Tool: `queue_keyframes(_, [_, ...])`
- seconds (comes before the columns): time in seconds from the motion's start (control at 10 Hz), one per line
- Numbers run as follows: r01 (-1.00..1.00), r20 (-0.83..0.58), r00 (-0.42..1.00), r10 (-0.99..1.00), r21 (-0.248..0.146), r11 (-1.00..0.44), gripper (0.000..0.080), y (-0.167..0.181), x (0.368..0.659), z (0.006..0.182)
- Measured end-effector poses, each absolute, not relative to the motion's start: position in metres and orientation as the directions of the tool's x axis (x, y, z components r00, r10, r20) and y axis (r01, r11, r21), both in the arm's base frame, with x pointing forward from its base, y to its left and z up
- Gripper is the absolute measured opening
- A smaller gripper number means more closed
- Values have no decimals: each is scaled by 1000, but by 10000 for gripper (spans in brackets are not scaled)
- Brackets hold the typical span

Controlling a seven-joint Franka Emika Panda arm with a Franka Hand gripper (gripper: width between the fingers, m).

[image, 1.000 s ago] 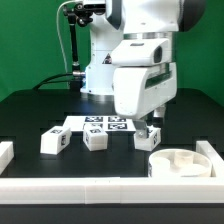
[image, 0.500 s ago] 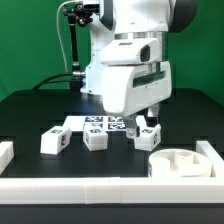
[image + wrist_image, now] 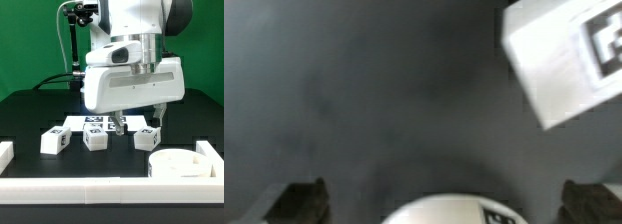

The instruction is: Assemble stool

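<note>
Three short white tagged legs lie on the black table in the exterior view: one point(image 3: 54, 142), a second point(image 3: 96, 140) and a third point(image 3: 147, 138). The round white seat disc point(image 3: 180, 163) sits at that view's right, near the front. My gripper point(image 3: 137, 122) hangs open and empty just above the third leg, with its fingers wide apart. In the wrist view the gripper point(image 3: 445, 200) shows two dark fingertips point(image 3: 299, 198) at the edges, with the rounded end of a leg point(image 3: 452, 208) between them, untouched.
The marker board point(image 3: 100, 124) lies behind the legs and also shows in the wrist view point(image 3: 571, 60). White border rails run along the front point(image 3: 100, 190) and both sides point(image 3: 212, 150). The robot's base and a cable stand at the back.
The hand has come down a little and turned, shifting toward the exterior view's left. The third leg stays on the table where it was.
</note>
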State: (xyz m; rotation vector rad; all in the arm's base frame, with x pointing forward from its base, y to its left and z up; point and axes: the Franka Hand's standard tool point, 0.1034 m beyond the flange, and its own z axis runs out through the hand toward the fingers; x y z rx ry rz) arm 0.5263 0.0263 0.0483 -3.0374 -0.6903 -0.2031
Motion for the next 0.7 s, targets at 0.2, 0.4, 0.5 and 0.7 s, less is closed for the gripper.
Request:
queue_keyframes(0.2, [318, 135, 940, 313, -18, -948, 649, 29, 528, 49])
queue_keyframes(0.4, [208, 134, 970, 201, -43, -977, 649, 31, 528, 49])
queue_keyframes(0.5, [143, 131, 982, 135, -57, -988, 649, 32, 528, 49])
queue_keyframes(0.7, [-81, 114, 989, -91, -90, -993, 649, 29, 525, 49])
